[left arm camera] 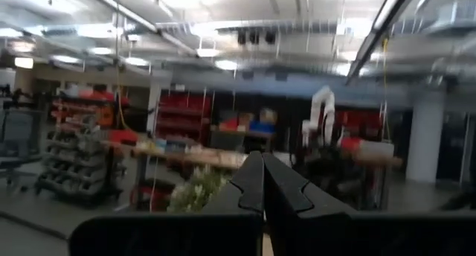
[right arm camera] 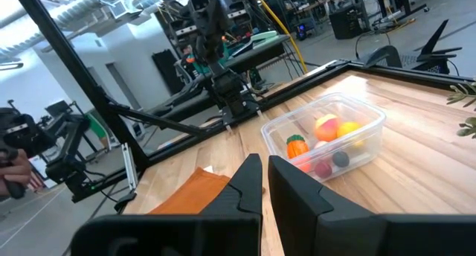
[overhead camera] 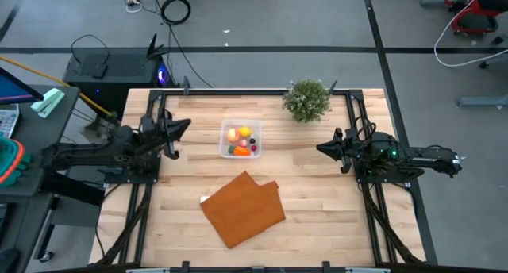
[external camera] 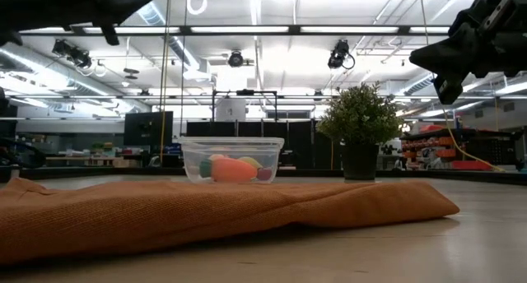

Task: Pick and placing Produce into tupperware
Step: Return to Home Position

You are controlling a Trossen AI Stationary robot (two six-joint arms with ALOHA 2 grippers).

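Note:
The clear tupperware (overhead camera: 240, 139) stands on the table's far middle; several pieces of produce (overhead camera: 242, 140) lie inside it, among them a yellow one, a peach-orange one, a red one and a dark one (right arm camera: 327, 143). My left gripper (overhead camera: 187, 125) hangs shut above the table's left side, left of the tupperware, with nothing in it (left arm camera: 262, 183). My right gripper (overhead camera: 320, 148) hangs shut at the right side, pointing toward the tupperware, also holding nothing (right arm camera: 264, 176).
A folded orange-brown mat (overhead camera: 244, 209) lies on the near middle of the table. A bushy green potted plant (overhead camera: 307, 99) stands at the far edge, right of the tupperware. A dark desk with gear (overhead camera: 32, 114) stands beyond the table's left edge.

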